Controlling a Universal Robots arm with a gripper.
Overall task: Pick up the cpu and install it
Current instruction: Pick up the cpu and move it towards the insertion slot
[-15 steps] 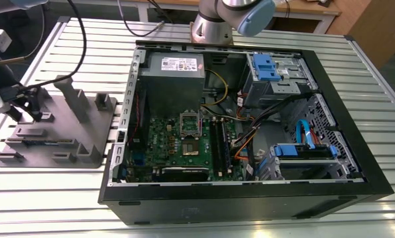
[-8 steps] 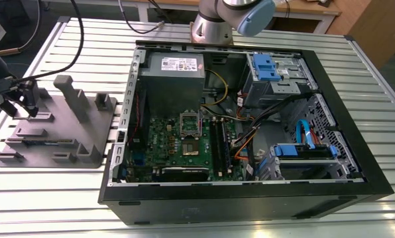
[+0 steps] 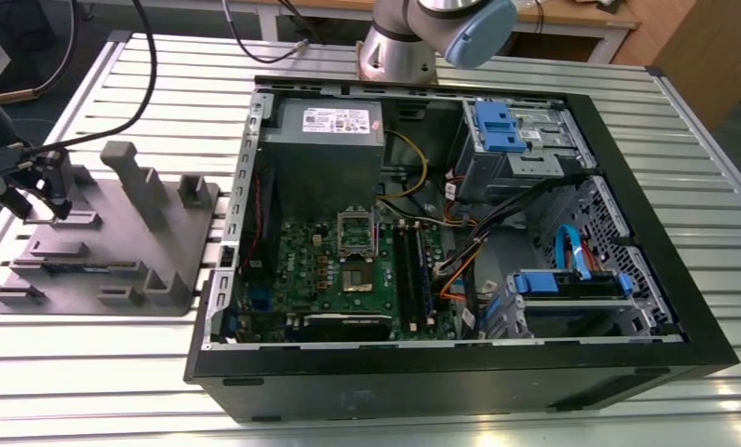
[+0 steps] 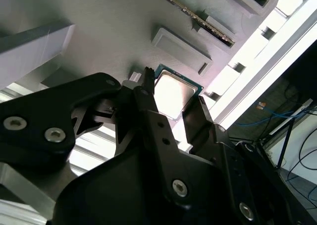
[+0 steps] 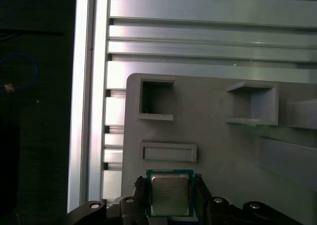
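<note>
Arm (image 3: 436,37): one, grey column with a blue-capped joint, at the exterior view's top. Pincer (image 3: 38,196): black, pointing downward, low at the exterior view's left.

The bench (image 3: 98,372) carries two things side by side: the holder tray (image 3: 98,244) at the left of the exterior view and the computer case (image 3: 470,382) across centre and right. The arm base (image 3: 402,51) stands behind the case, at top centre. Inside the case the motherboard (image 3: 345,270) lies lower left, the power supply (image 3: 327,140) behind it, a drive cage (image 3: 514,135) at upper right. The gripper (image 3: 44,209) hangs over the tray's left end; in the first wrist view the cpu (image 5: 170,195) is held at the gripper's tip, just beside a raised block (image 5: 168,152)
</note>
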